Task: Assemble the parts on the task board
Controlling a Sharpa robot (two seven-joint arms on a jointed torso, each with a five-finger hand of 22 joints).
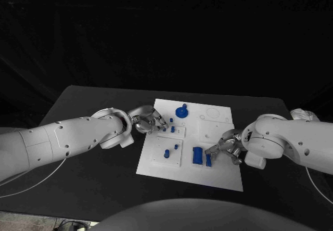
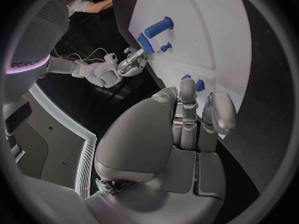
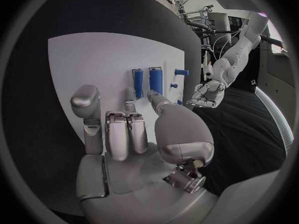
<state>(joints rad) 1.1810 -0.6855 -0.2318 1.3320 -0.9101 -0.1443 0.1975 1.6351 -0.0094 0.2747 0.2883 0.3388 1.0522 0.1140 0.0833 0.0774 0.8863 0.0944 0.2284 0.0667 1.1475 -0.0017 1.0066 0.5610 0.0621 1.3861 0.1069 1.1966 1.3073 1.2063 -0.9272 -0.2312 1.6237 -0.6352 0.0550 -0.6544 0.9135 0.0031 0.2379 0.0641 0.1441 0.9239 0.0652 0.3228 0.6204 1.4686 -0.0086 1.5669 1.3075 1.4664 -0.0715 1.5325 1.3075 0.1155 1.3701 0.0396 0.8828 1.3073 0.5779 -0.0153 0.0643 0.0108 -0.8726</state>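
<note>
Nearest on the black worktop (image 1: 83, 183), the white task board (image 1: 208, 175) carries two upright blue blocks (image 1: 202, 156) near its front. The right robot hand (image 1: 227, 148) hovers just beside them, fingers apart, grasping nothing. Judging by this, it should settle squarely over one block before closing, so the part lifts straight. Farther back, the left robot hand (image 1: 149, 120) reaches small blue pegs (image 1: 171, 128); whether it pinches one I cannot tell. Beyond sits a round blue knob (image 1: 182, 112).

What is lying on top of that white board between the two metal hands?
On the task board lie several small blue parts: a round one, several pegs and two blocks. The left hand's fingers cover more near the board's left edge.
</note>
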